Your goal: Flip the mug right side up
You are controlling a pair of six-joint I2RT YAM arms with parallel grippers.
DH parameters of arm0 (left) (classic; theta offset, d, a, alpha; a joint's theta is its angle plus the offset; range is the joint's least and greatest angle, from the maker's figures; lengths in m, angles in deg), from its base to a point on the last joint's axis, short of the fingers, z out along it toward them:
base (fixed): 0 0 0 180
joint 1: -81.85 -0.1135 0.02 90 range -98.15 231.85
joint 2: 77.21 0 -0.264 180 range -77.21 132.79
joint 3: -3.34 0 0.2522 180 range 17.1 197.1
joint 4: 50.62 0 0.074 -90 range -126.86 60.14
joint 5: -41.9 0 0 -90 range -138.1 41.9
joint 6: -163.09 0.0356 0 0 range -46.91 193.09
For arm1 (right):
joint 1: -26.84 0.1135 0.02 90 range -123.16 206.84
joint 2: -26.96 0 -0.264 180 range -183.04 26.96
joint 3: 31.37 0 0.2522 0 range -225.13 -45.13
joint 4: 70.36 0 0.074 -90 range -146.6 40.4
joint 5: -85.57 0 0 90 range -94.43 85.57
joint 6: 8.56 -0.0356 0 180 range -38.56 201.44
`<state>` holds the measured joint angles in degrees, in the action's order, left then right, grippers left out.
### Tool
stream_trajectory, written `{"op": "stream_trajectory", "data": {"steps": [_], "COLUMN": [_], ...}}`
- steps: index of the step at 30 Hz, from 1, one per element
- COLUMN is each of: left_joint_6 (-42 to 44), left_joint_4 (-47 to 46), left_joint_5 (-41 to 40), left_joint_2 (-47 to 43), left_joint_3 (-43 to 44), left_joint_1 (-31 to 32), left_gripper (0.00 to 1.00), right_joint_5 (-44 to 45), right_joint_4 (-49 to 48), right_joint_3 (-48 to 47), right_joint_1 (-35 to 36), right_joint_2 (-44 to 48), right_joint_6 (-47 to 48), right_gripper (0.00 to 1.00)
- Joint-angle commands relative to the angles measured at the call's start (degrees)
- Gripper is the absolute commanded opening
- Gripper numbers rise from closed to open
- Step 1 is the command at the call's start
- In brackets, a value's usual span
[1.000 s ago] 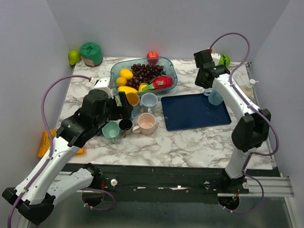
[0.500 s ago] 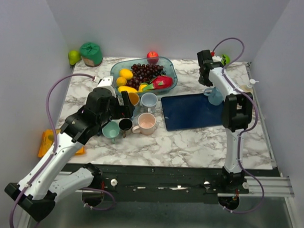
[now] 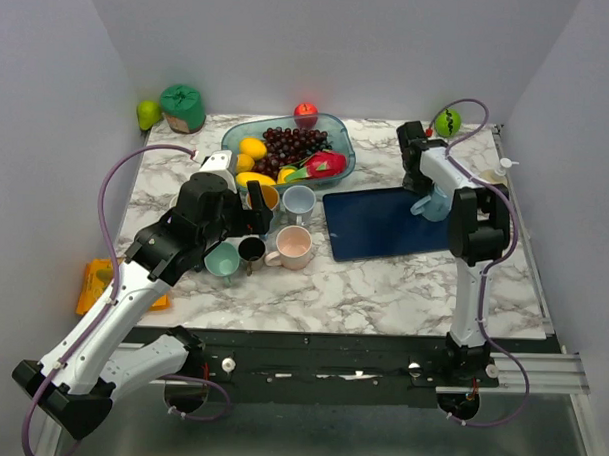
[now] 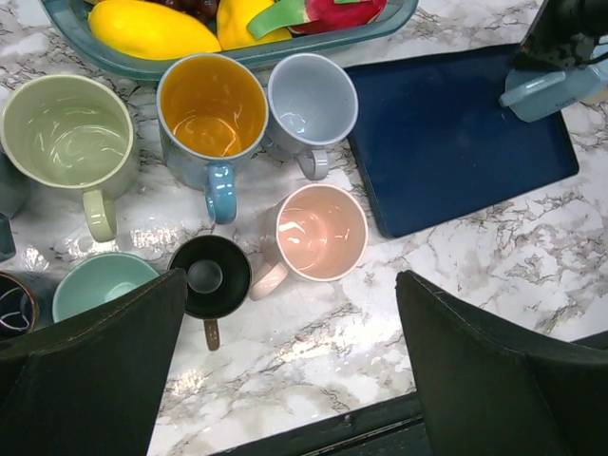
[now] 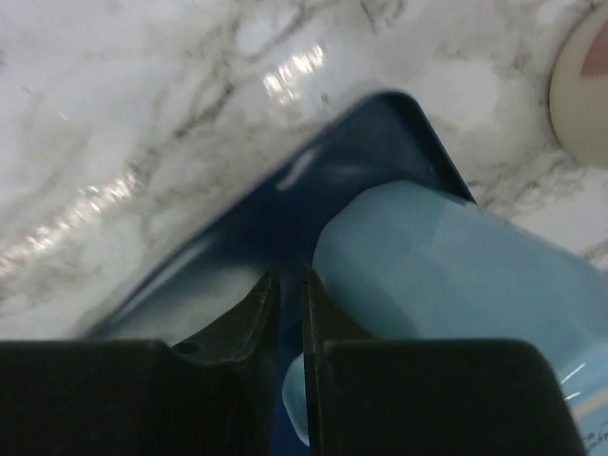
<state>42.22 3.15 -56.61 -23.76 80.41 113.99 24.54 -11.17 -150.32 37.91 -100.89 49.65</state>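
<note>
My right gripper (image 5: 288, 285) has its fingers nearly together, only a narrow slit between them. A pale blue piece of the mug (image 5: 446, 275) shows low behind that slit; it looks like the handle, though I cannot be sure. In my wrist view the mug's body sits just right of my fingers, tilted over a corner of the dark blue mat (image 5: 361, 142) on the marble table (image 5: 142, 76). My left gripper (image 4: 290, 285) gapes wide, holding nothing, above a cluster of upright cups (image 4: 321, 233).
</note>
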Motion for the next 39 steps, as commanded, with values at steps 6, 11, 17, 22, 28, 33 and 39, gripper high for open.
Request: {"op": "stream_trajectory", "data": {"steps": [6,11,17,22,28,33,39], "left_joint_6": [1.8,1.4,1.4,1.0,0.6,0.6,0.5], "left_joint_4": [-1.7,-2.5,-2.5,-2.7,-2.5,-2.0,-1.8], "left_joint_5": [1.0,1.0,0.7,0.9,1.1,0.9,0.7], "left_joint_2": [-1.5,-1.9,-1.9,-1.9,-2.0,-2.2,-2.3], "left_joint_3": [-2.9,-3.7,-3.9,-4.2,-4.2,-4.2,-4.2], "left_joint_1": [-0.1,-0.1,-0.1,-0.1,-0.1,-0.1,-0.1], "left_gripper": [0.99,0.99,0.99,0.99,0.99,0.99,0.99], "right_joint_5": [0.5,-4.3,-6.6,-4.8,-0.4,2.2,3.1], "right_joint_4": [3.5,0.0,-1.9,0.4,3.6,5.5,5.8], "right_joint_3": [13.7,23.0,30.3,32.4,32.2,31.1,29.9], "right_joint_1": [0.0,0.1,0.1,0.1,0.1,0.1,-0.2], "right_joint_2": [14.8,22.1,32.7,35.5,32.9,29.9,26.3], "right_joint_6": [-5.6,-4.5,-5.3,-7.8,-11.6,-13.0,-13.1], "right_gripper": [0.21,0.27,0.45,0.52,0.53,0.56,0.56]}}
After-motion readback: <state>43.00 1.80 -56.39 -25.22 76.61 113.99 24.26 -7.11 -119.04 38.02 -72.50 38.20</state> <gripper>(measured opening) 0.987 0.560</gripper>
